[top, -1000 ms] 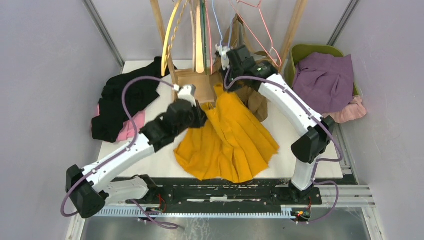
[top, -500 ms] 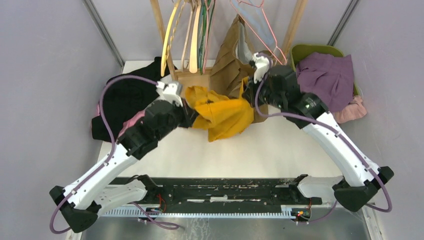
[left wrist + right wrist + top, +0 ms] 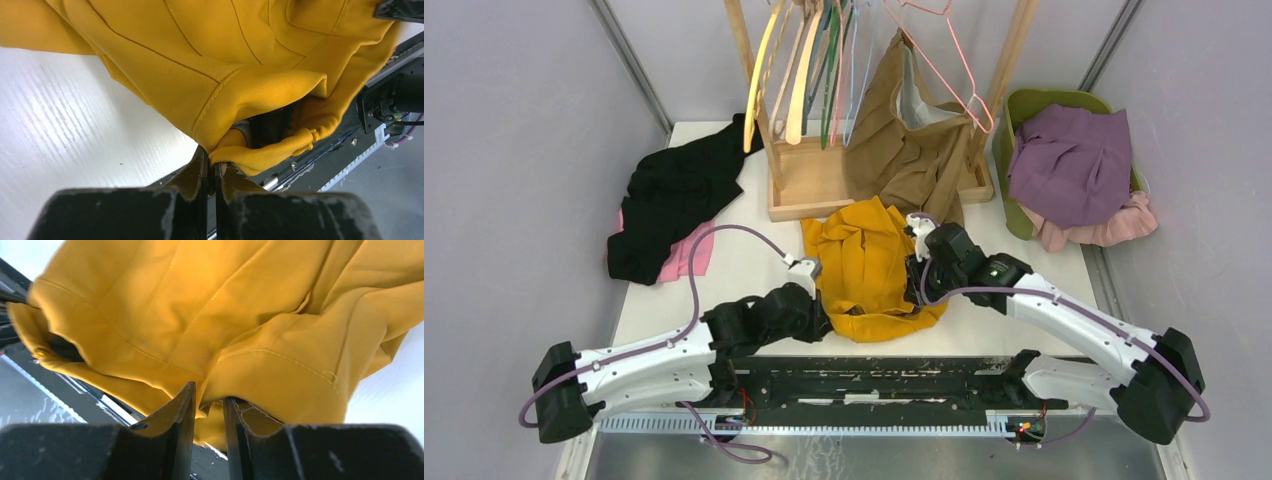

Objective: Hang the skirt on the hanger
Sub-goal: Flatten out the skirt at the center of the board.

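This is a robotics lab test cell, not a home or shop. Plain grey wall panels and bare metal frame posts enclose a white worktop. Two white robot arms, left and right, are bolted to a black rail at its near edge, trailing exposed purple cables. Staged props fill the far side: a wooden rack of hangers and a green basket of clothes.
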Controlling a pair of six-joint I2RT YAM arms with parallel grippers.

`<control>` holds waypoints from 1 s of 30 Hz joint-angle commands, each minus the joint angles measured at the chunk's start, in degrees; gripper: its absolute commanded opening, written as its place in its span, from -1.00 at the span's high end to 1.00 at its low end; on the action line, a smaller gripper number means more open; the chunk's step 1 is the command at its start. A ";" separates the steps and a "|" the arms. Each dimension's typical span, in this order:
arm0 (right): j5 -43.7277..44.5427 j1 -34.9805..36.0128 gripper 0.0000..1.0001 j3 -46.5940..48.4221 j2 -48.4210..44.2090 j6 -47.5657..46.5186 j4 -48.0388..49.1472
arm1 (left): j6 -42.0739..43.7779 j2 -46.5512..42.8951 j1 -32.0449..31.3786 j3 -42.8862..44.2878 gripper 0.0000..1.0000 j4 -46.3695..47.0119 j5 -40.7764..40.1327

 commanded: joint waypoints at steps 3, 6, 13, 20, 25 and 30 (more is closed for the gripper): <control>5.58 1.40 0.40 2.65 -7.77 3.84 -2.65 | -4.96 1.96 -3.28 1.68 0.83 2.23 -4.23; 8.72 1.40 0.56 4.71 -10.41 4.21 -9.38 | -6.07 0.80 -4.05 0.31 0.81 1.69 -3.64; 13.64 1.40 0.58 7.37 -12.67 3.98 -15.91 | -7.20 3.71 -8.56 1.08 0.59 0.80 2.36; 13.31 1.40 0.15 5.85 -8.69 3.35 -13.80 | -7.44 7.89 -12.73 0.83 0.33 5.65 12.63; 10.54 1.40 0.07 3.10 -5.13 3.91 -9.59 | -8.78 3.38 -14.40 1.46 0.13 4.36 13.66; 10.06 1.40 0.01 0.64 -2.10 4.78 -7.11 | -9.53 -2.09 -14.47 3.53 0.00 -0.96 11.96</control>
